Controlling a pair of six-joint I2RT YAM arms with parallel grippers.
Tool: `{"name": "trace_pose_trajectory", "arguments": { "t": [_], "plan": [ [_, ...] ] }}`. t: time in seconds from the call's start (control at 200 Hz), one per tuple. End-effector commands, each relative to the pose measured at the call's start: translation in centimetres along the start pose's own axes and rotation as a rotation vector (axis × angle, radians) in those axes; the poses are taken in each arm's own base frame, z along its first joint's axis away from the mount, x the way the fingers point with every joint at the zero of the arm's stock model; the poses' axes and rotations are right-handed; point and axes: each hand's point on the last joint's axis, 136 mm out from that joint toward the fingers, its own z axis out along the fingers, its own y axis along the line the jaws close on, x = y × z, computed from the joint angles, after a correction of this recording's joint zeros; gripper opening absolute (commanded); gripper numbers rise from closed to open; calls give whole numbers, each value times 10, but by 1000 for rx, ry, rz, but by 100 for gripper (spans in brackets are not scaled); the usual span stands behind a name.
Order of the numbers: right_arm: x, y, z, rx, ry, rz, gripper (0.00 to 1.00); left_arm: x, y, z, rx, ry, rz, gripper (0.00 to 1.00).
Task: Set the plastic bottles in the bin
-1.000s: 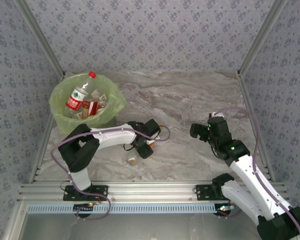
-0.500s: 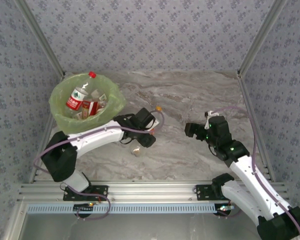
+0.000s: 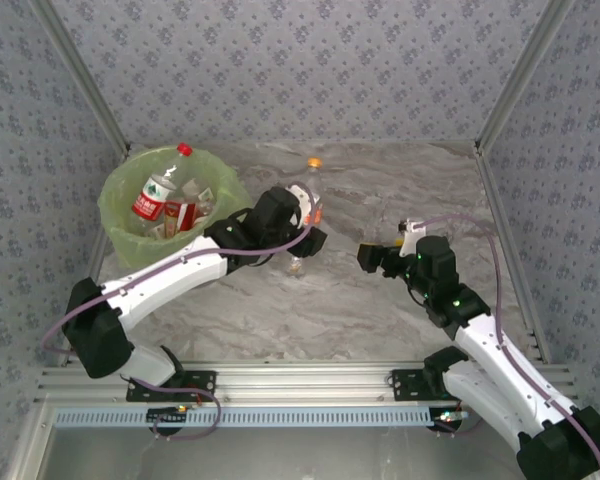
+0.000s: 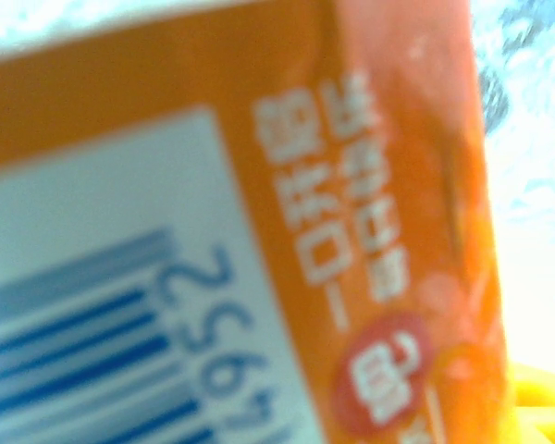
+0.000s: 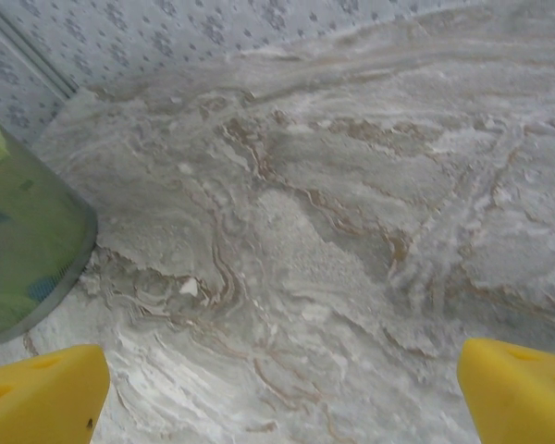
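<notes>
Orange is what marks the bottle in play: the orange-labelled bottle [image 3: 309, 207] is pinched in the left gripper [image 3: 300, 232], lifted off the marble table [image 3: 400, 190], with its orange cap pointing toward the far wall. From the left wrist the label sits right against the lens, barcode and print blurred, which fits a bottle clamped between the jaws. The jaws themselves are mostly hidden behind it, so the grip is read from the raised bottle in the overhead view.

The bin [image 3: 115, 205] stands at the far left corner, lined with a pale green bag. It already holds a red-capped bottle [image 3: 160, 193] leaning against the rim, with packaging and wrappers beside it; an exact count is not possible from above. The held bottle hangs just to the right of the bin, near the rim but not yet over the opening.

The right gripper [image 3: 372, 258] hovers above bare marble with its yellow fingertips [image 5: 42, 388] spread wide and nothing between them.

My reading is that the task is close to finished — one bottle is in, and the one in the left gripper looks like the last one outside the bin. What remains is to carry it left over the rim and let go, with the bottle well inside the opening so it does not catch the bag's edge or glance off the red-capped one
</notes>
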Motion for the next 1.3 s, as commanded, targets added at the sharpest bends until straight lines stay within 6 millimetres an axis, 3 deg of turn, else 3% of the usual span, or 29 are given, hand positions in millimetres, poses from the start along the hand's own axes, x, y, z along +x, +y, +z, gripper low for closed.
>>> {"name": "trace_pose_trajectory", "arguments": {
  "t": [0.0, 0.145, 0.335, 0.565, 0.735, 0.879, 1.114, 1.294],
  "plan": [
    [-37, 17, -1, -66, -159, -44, 99, -70, -5, -35, 34, -257, -41, 0],
    [-54, 26, 5, -86, -186, -76, 99, -99, 0, -52, 11, -402, -40, 0],
    [-63, 46, 13, -151, -161, -130, 99, -117, 19, -76, -64, -488, -70, 0],
    [-67, 55, 12, -151, -169, -148, 99, -133, 52, -122, -106, -467, -140, 0],
    [-70, 53, 9, -127, -198, -166, 99, -146, 67, -160, -147, -499, -101, 0],
    [-67, 52, 12, -122, -185, -165, 99, -149, 87, -184, -236, -453, -52, 0],
    [-66, 55, 21, -126, -177, -176, 99, -156, 136, -230, -394, -466, -40, 0],
    [-69, 60, 24, -139, -176, -185, 99, -145, 172, -247, -523, -402, -22, 0]
  ]
}}
